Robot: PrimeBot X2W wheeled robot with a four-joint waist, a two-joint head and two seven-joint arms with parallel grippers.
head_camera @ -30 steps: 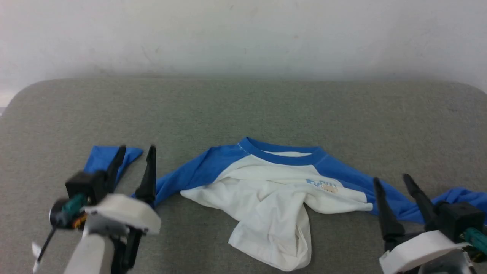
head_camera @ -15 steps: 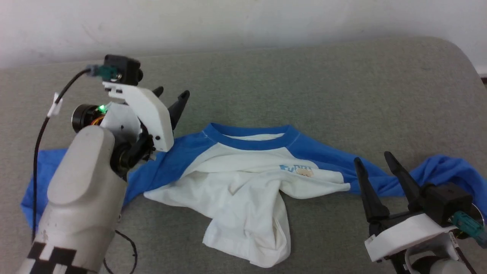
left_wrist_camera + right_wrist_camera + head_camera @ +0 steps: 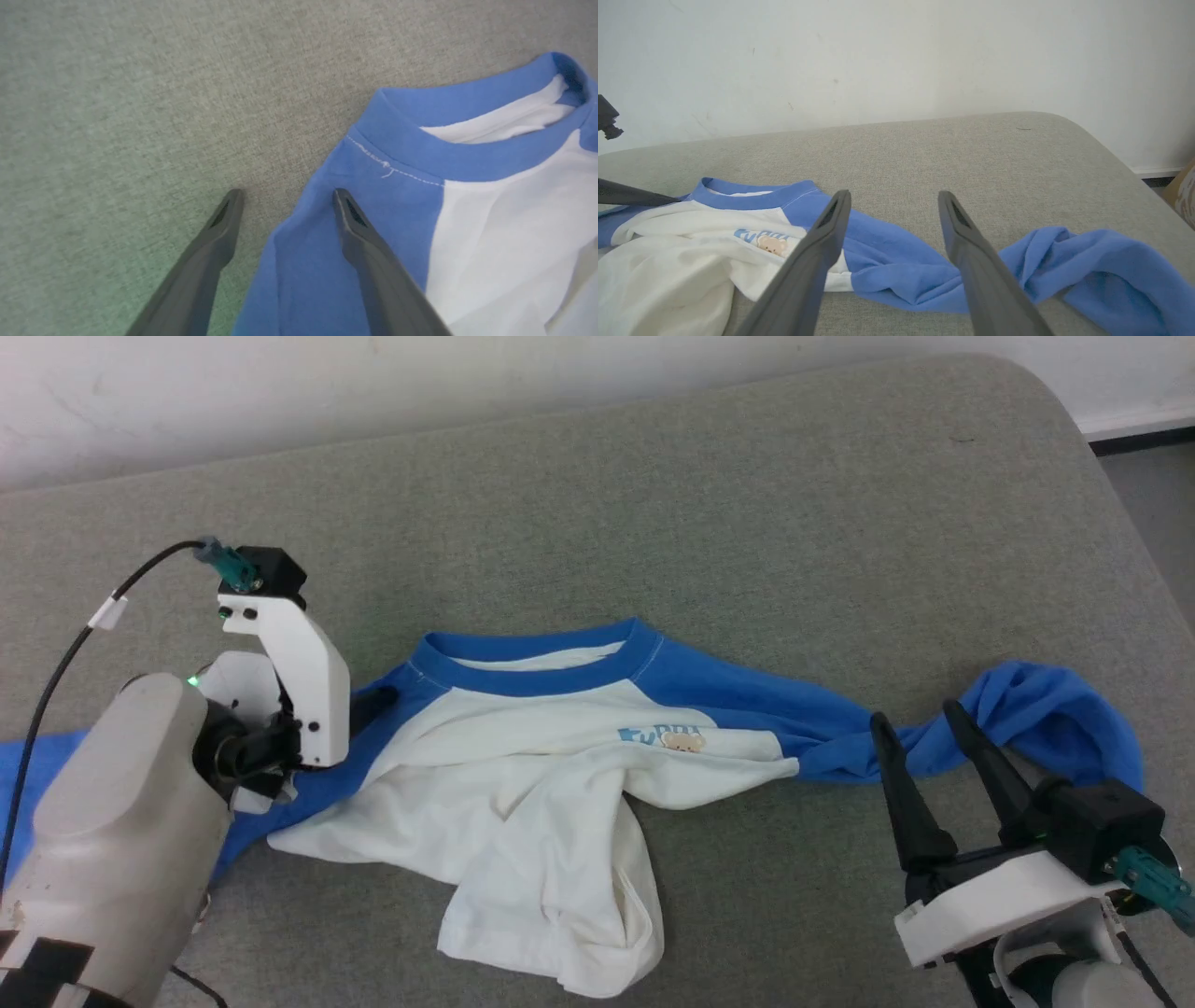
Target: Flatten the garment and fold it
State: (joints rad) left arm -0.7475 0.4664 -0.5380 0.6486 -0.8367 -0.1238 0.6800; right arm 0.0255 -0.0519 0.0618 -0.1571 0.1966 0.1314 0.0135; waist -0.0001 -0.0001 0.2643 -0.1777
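The garment [image 3: 523, 775] lies crumpled on the grey table [image 3: 653, 504]: white body bunched toward the front, blue neckband up, blue sleeves stretched out to either side. My left gripper [image 3: 372, 698] points down at the shirt's left shoulder, mostly hidden behind its white mount. In the left wrist view the left gripper [image 3: 287, 196] is open, one finger over bare table and the other over the garment's [image 3: 397, 154] blue shoulder edge. My right gripper [image 3: 915, 717] stands open just in front of the twisted right sleeve [image 3: 1036, 719], holding nothing. The right gripper [image 3: 894, 193] frames the garment's [image 3: 896, 266] sleeve.
The table's rounded far right corner [image 3: 1036, 383] meets a white wall [image 3: 280, 392], with floor [image 3: 1158, 495] beyond the right edge. A cardboard box [image 3: 1186, 189] sits past that corner. A black cable [image 3: 56, 663] loops from my left wrist.
The head camera has shifted. My left arm has swung from beside the left sleeve to over the shirt's left shoulder and come down. The right gripper stays by the right sleeve, open.
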